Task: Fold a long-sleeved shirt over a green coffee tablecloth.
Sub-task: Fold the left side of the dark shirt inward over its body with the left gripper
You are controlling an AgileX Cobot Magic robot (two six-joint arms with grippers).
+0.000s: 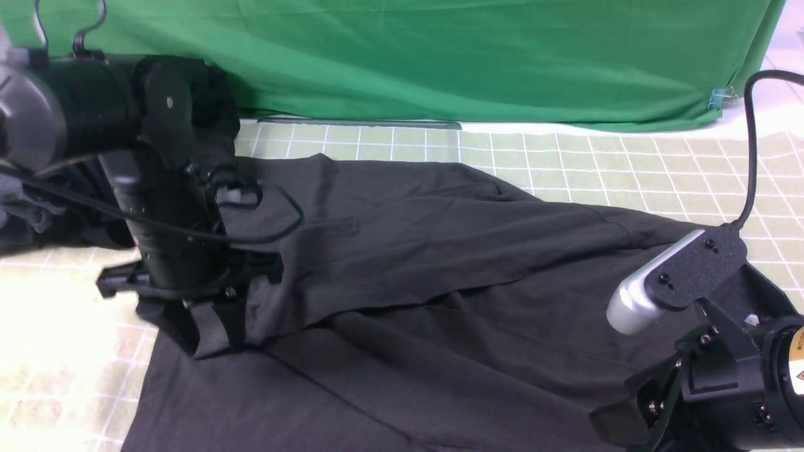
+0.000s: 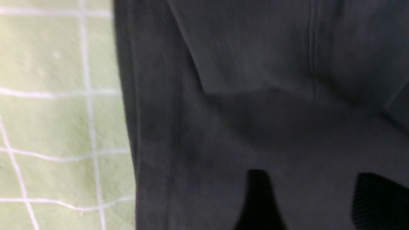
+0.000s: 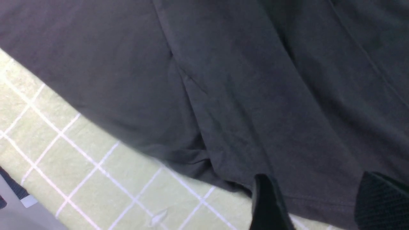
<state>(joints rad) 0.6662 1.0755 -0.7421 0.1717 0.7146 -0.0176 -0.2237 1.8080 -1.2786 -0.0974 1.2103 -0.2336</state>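
The long-sleeved shirt (image 1: pixel 440 263) is a dark charcoal garment lying spread over the green coffee tablecloth (image 1: pixel 628 163), with one flap laid across its middle. No print shows. My left gripper (image 1: pixel 201 326) points down at the shirt's left edge. In the left wrist view its fingers (image 2: pixel 258 198) stand wide apart above the shirt (image 2: pixel 255 111), beside the tablecloth (image 2: pixel 48 121), so the left gripper (image 2: pixel 313 201) is open and holds nothing. My right gripper (image 1: pixel 628 420) is low at the front right. It (image 3: pixel 322 204) is open over the shirt's hem (image 3: pixel 239 80), where the tablecloth (image 3: pixel 96 179) shows.
A plain deep green sheet (image 1: pixel 440 56) hangs along the back. A bundle of dark garments (image 1: pixel 38 213) lies at the far left behind my left arm. A black cable (image 1: pixel 750 157) runs down to my right arm. The table's edge (image 3: pixel 19 217) shows in the right wrist view.
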